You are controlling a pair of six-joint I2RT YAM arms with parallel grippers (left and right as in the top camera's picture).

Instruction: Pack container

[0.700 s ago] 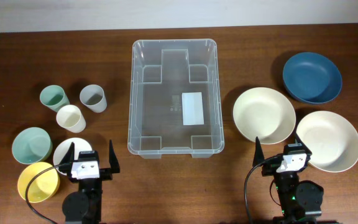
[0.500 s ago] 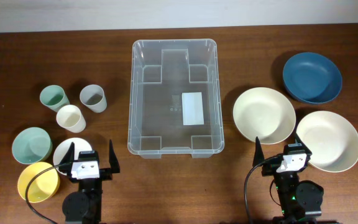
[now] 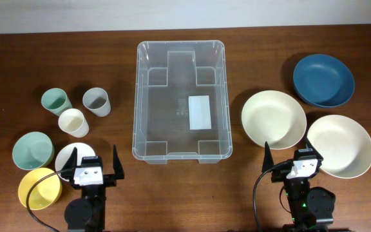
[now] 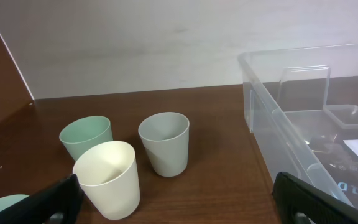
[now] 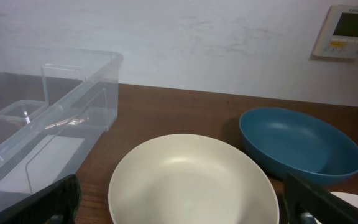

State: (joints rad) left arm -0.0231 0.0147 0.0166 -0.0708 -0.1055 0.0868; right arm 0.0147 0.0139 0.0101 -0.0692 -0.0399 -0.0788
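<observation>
The clear plastic container (image 3: 140,96) stands empty at the table's middle, a white label on its base; its wall shows in the left wrist view (image 4: 291,143) and the right wrist view (image 5: 48,130). My left gripper (image 3: 94,159) is open near the front edge, left of the container, nothing between its fingers (image 4: 55,199). My right gripper (image 3: 290,156) is open at the front right, just short of a cream bowl (image 3: 273,119), with its fingers (image 5: 48,199) empty.
Left side: green cup (image 3: 55,101), grey cup (image 3: 96,101), cream cup (image 3: 73,122), light green bowl (image 3: 32,149), yellow bowl (image 3: 38,188), small white bowl (image 3: 69,154). Right side: blue bowl (image 3: 323,80) and a second cream bowl (image 3: 341,145).
</observation>
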